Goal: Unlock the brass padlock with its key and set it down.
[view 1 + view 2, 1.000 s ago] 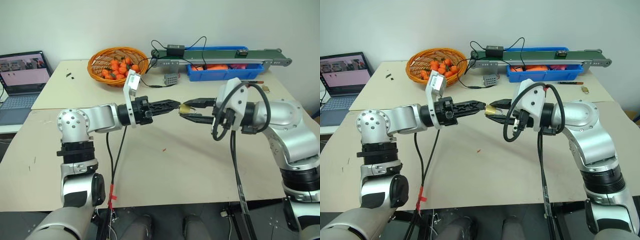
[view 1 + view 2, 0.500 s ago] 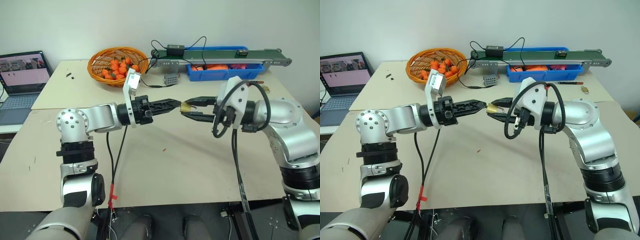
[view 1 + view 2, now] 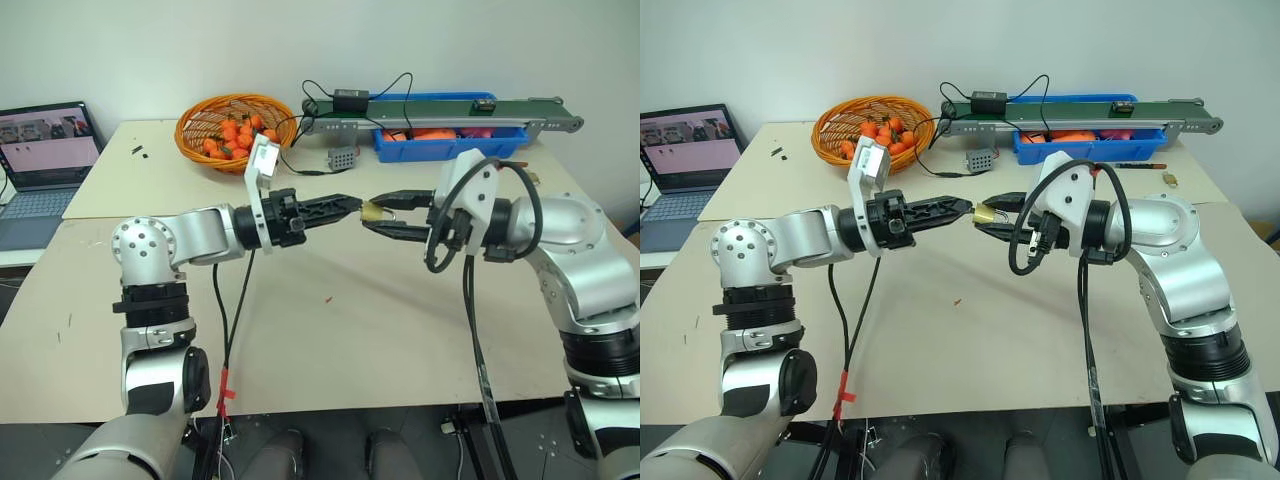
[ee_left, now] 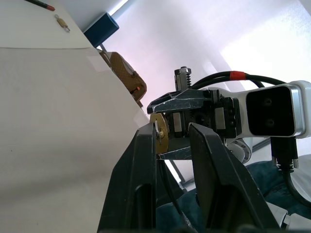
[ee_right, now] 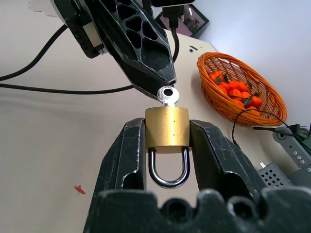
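The brass padlock (image 5: 166,127) hangs in mid-air over the table's middle, clamped by its body between the fingers of my right gripper (image 3: 378,211), shackle toward the wrist. The silver key (image 5: 168,94) sits in its keyhole with the round head sticking out, fully in sight. My left gripper (image 3: 352,205) comes in level from the left, its tips right at the key's head. In the left wrist view its fingers (image 4: 146,145) stand a little apart, and the lock sits beside the inner face of one finger, not pinched between them.
An orange basket (image 3: 236,130) of small oranges, a conveyor (image 3: 440,115) and a blue bin (image 3: 450,147) line the far side. A grey plug (image 3: 342,158) lies mid-table and another small padlock (image 3: 1170,180) at the far right. A laptop (image 3: 45,150) stands far left.
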Available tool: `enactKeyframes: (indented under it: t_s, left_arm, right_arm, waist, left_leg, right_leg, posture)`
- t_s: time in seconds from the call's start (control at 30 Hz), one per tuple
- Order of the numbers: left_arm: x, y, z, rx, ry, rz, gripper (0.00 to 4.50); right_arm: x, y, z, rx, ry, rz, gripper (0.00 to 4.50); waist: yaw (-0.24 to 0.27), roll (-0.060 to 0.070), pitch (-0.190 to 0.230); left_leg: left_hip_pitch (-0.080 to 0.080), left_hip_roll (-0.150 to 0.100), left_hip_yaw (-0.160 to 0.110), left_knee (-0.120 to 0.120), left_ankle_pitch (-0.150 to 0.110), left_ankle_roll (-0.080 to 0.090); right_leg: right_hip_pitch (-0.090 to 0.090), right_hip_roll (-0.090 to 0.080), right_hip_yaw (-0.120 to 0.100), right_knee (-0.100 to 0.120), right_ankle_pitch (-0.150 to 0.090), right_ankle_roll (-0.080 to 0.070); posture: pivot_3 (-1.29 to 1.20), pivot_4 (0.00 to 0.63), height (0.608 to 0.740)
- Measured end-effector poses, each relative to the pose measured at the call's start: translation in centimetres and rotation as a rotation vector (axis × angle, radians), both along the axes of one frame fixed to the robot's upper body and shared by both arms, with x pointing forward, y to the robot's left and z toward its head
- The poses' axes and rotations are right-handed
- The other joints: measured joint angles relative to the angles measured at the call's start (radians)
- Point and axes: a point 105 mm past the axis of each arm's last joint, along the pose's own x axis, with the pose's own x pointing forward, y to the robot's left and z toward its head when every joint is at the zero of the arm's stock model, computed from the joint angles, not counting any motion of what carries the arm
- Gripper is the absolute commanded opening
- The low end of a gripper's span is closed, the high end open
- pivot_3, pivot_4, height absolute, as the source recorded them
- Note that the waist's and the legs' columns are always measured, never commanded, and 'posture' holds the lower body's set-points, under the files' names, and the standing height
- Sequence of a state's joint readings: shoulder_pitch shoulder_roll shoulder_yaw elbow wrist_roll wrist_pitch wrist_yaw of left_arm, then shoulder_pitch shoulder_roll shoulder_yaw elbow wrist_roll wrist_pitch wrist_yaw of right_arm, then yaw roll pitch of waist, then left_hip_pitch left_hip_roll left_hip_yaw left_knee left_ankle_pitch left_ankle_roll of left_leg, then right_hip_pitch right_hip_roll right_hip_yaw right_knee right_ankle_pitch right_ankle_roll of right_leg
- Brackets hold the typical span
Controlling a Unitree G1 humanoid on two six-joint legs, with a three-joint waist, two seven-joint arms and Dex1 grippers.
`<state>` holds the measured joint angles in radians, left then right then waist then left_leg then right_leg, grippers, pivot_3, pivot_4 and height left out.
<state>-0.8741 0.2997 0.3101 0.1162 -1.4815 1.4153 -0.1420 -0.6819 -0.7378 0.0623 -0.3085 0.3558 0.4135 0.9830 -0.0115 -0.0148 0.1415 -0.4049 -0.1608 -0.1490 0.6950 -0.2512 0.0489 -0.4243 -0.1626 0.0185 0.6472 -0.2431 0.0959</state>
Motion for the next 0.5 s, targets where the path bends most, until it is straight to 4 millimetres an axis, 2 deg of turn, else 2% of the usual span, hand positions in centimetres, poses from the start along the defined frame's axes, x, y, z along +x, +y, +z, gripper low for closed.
enactKeyframes:
  t_s: [0.07,0.13,0.5]
  left_arm:
    - [0.18,0.22,-0.13,0.0,0.01,0.015,0.3]
    - [0.44,0.33,-0.2,-0.003,0.019,0.031,0.04]
    - [0.51,0.13,0.03,-0.018,0.023,0.038,0.04]
  right_arm:
    - [0.0,0.0,0.02,0.0,-0.001,0.0,0.94]
    - [-0.01,0.03,0.1,0.0,-0.004,0.002,0.94]
    - [0.07,-0.05,0.32,0.002,-0.011,-0.002,0.94]
  waist:
    - [0.0,0.0,0.0]
    - [0.001,0.0,0.0]
    - [0.001,0.0,0.0]
  left_leg:
    - [0.0,0.0,0.0,0.0,0.0,0.0]
    - [0.0,0.0,0.0,0.0,0.0,0.0]
    - [0.0,0.0,0.0,0.0,0.0,0.0]
  right_leg:
    - [0.0,0.0,0.0,0.0,0.0,0.0]
    - [0.0,0.0,0.0,0.0,0.0,0.0]
    - [0.0,0.0,0.0,0.0,0.0,0.0]
  posture:
    - [0.0,0.15,0.74]
    - [0.0,0.15,0.74]
    - [0.0,0.15,0.74]
